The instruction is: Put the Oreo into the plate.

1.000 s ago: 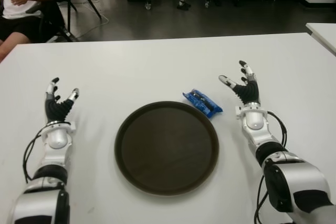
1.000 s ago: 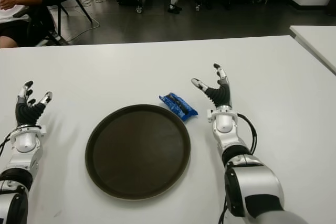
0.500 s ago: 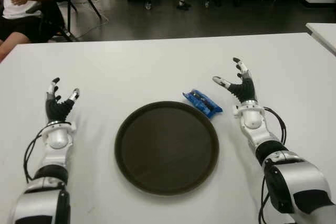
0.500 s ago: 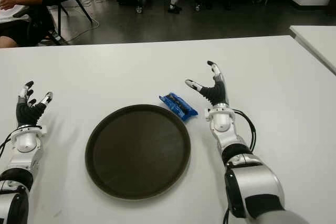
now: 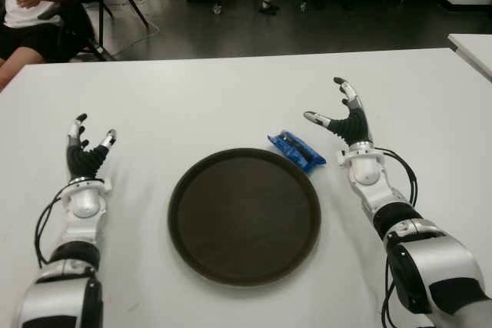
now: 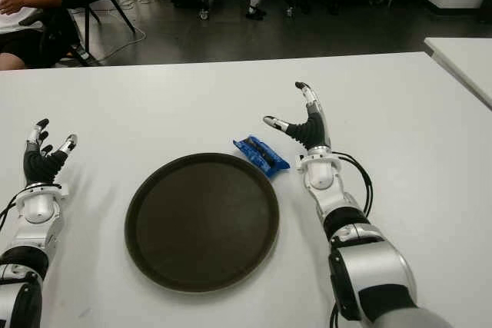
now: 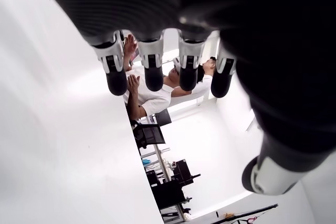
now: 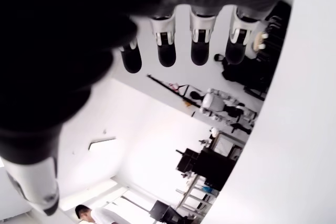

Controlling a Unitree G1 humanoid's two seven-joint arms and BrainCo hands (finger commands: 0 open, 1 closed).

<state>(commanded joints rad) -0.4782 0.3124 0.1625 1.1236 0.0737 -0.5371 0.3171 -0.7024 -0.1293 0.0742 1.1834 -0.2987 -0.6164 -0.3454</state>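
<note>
The right hand [image 5: 346, 117] is raised above the white table [image 5: 231, 97] with its fingers spread wide and its thumb stretched toward the packet, holding nothing and touching nothing; it shows at about three o'clock from the Oreo [image 5: 297, 151], near it but clearly apart. The left hand [image 5: 86, 151] shows at nine o'clock from the plate [image 5: 244, 215], well apart from it, fingers likewise extended and empty; its wrist view shows four straight fingertips and a separate thumb with nothing between them. There is one Oreo, a blue wrapped packet lying flat on the table at about one o'clock from the plate, just beside its rim; whether the wrapper touches the rim cannot be told. There is one plate, round, dark brown and bare, sitting at the table's middle in front of the robot. One person [image 5: 31, 5] sits at the far edge around eleven o'clock, cut off by the frame. A second table's corner [image 5: 473, 48] is clipped at two o'clock. The dark background beyond holds chair legs and equipment too dim to identify.
</note>
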